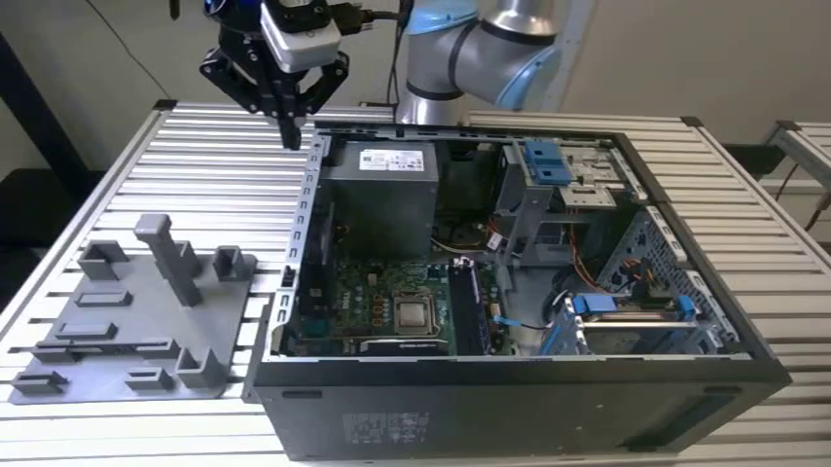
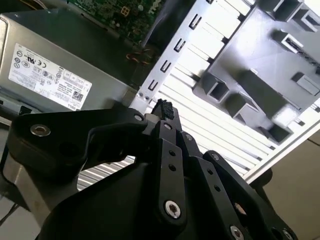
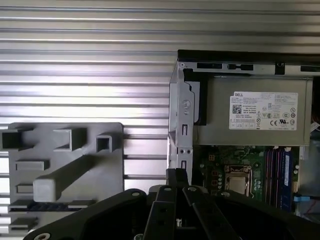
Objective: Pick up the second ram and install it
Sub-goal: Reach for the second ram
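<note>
**A:** Where is the black two-finger gripper [image 1: 296, 136]?

**B:** Upper left of the exterior view. It hangs over the slatted aluminium table [image 1: 195, 165], just beside the far corner of the open black computer case [image 1: 520, 409]. Its fingers are pressed tip to tip, and I see nothing between them.

**A:** And the second ram [image 3: 47, 205]?

**B:** I take it to be the thin, flat, near-black strip resting in a holder on the grey plastic fixture plate [image 1: 228, 311]. That plate sits lower left in the exterior view. The strip lies further toward the plate's lower end than the tall grey post [image 1: 169, 255], and it is well apart from the gripper, down the frame from it.

**A:** Its long axis?

**B:** Going by the first wrist view, it runs along the table's slats. That puts it roughly crosswise to the line from the gripper to the stick.

**A:** Any writing?

**B:** There is a white printed label [image 3: 263, 111] on the grey metal power supply box [image 1: 377, 209] inside the case. It carries black text, a code square and small marks. A second pale label [image 1: 383, 426] is on the case's front wall.
</note>
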{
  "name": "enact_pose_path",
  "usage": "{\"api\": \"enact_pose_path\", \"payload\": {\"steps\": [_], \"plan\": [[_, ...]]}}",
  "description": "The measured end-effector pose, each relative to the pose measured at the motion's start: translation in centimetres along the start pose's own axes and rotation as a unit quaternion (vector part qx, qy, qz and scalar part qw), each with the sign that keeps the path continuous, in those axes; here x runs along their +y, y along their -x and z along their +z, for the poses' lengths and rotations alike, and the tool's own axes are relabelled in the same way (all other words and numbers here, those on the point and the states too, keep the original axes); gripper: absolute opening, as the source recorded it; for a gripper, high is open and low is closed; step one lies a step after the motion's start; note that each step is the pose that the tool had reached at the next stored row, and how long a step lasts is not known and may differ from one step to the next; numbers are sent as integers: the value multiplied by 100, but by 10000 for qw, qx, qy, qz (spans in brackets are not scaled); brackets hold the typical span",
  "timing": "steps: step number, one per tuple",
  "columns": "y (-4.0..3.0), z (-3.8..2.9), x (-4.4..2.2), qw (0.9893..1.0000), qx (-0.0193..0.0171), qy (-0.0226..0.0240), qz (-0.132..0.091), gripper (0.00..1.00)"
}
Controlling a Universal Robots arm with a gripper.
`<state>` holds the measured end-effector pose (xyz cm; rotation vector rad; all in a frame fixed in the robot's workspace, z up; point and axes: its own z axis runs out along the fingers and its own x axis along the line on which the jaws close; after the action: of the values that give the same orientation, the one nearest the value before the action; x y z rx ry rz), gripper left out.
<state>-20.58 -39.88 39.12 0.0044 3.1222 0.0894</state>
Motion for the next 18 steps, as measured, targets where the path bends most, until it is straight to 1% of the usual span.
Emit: {"api": "enact_pose_path", "payload": {"steps": [8, 18], "plan": [[-279, -4, -1, 10000, 1, 6, -28, 11], [-585, -7, -2, 10000, 3, 6, -46, 11]]}}
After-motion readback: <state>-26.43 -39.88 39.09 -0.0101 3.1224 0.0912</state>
